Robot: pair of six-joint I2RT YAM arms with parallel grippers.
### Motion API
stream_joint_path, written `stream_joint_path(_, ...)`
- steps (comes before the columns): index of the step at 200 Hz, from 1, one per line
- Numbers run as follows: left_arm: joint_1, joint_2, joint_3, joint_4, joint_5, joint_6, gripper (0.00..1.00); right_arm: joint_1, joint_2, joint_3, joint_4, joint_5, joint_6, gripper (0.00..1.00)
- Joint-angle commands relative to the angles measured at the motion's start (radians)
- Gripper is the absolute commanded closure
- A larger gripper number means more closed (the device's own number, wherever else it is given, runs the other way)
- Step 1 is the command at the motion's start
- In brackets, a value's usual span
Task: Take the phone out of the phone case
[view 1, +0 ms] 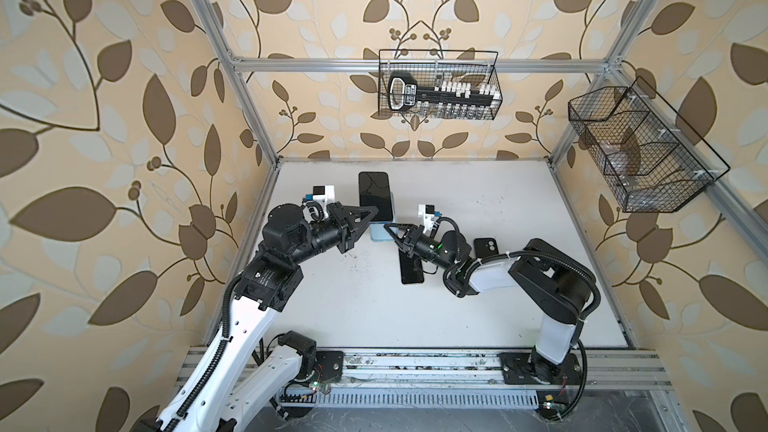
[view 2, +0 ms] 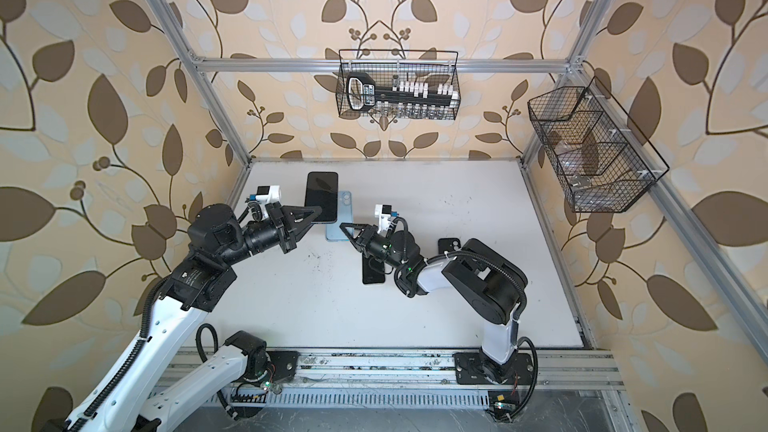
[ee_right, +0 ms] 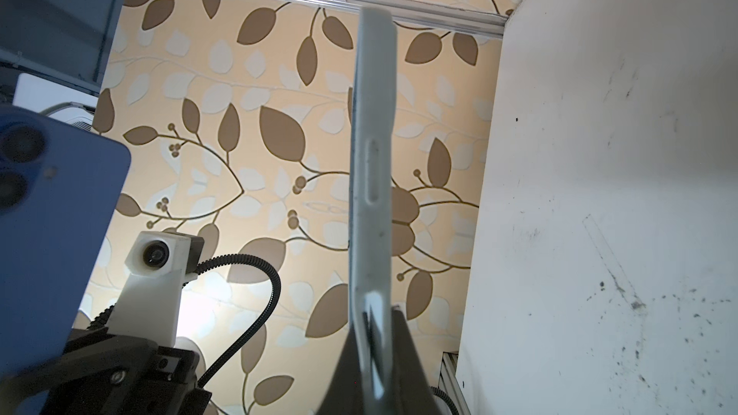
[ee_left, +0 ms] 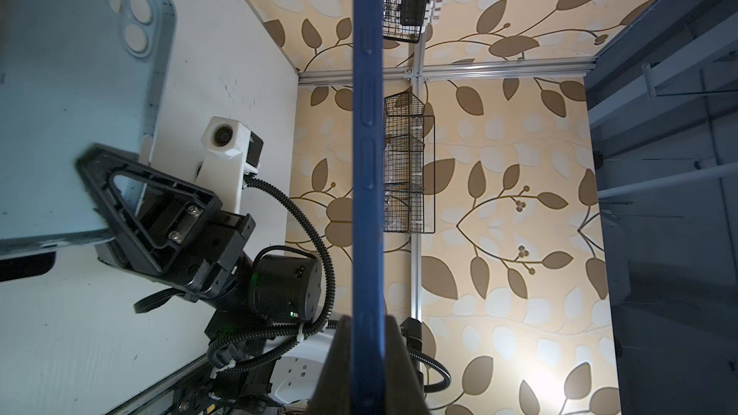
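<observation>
Left hand [view 1: 375,210] on dark-screened blue phone [view 1: 374,189]

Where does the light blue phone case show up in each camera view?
In a top view: light blue phone case, centre, at the right gripper's tip.
In a top view: case, same spot, more showing.
Left wrist: case as broad pale slab with camera cutouts.
Right wrist: case edge-on, centre, between the jaws.
Shared landmark: the phone in the left gripper, in all four.
</observation>
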Motion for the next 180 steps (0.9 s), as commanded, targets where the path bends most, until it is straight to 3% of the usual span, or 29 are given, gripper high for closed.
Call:
stream_joint_path(1,0.003,-0.009,0.027,0.048,0.027,0.078,1.0,-0.009,-0.071,-0.02,-0.025,-0.019,-0.038,1.0)
stream_joint_path(81,0.003,0.041,0.019,0.053,0.046,0.152,1.0,-0.104,-0.32,-0.152,-0.262,-0.05,-0.17,1.0)
stream_joint_path(180,0.022,0.097,-0.005,0.114,0.076,0.175,1.0,-0.305,-0.745,-0.303,-0.823,-0.129,-0.396,1.0)
